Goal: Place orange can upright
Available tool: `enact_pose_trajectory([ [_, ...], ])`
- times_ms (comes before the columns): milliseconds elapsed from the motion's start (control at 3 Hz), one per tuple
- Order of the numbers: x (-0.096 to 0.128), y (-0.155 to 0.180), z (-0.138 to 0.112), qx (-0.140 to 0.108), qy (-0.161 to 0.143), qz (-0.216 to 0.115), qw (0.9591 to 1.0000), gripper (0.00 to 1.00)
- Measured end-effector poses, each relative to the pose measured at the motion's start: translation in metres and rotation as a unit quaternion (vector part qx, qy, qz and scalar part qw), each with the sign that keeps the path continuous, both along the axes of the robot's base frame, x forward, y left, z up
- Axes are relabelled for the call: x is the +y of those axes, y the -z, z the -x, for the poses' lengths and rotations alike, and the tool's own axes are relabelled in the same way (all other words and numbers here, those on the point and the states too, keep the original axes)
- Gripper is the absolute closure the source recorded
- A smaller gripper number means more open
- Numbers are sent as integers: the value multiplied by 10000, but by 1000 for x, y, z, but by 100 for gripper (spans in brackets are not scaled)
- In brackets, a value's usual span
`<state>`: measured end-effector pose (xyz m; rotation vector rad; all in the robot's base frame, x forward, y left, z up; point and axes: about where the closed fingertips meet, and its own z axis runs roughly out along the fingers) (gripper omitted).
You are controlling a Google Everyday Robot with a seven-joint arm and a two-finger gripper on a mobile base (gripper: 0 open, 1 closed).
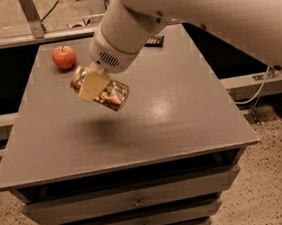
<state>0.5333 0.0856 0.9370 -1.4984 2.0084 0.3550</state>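
Note:
The orange can (108,94) has an orange-brown and silver mottled label. It hangs in the air above the left middle of the grey cabinet top (181,115), tilted with one end up to the left and the other down to the right. My gripper (94,87) is shut on the orange can, with a cream finger pad (90,85) across its side. The white arm reaches in from the upper right. The can's shadow lies on the top below it.
A red apple (64,57) sits at the back left of the cabinet top. A small dark flat object (154,41) lies at the back edge, partly behind the arm. Drawers (135,200) run below the front edge. A speckled floor surrounds the cabinet.

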Motion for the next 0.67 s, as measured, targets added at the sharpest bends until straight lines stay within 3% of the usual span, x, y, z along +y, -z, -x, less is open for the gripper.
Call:
enact_pose_trajectory([
  [333,-16,-32,-30,-208,-146,-1213,9923,100],
  [667,-22,-50,-34,-233,-585,-2364,9696,100],
])
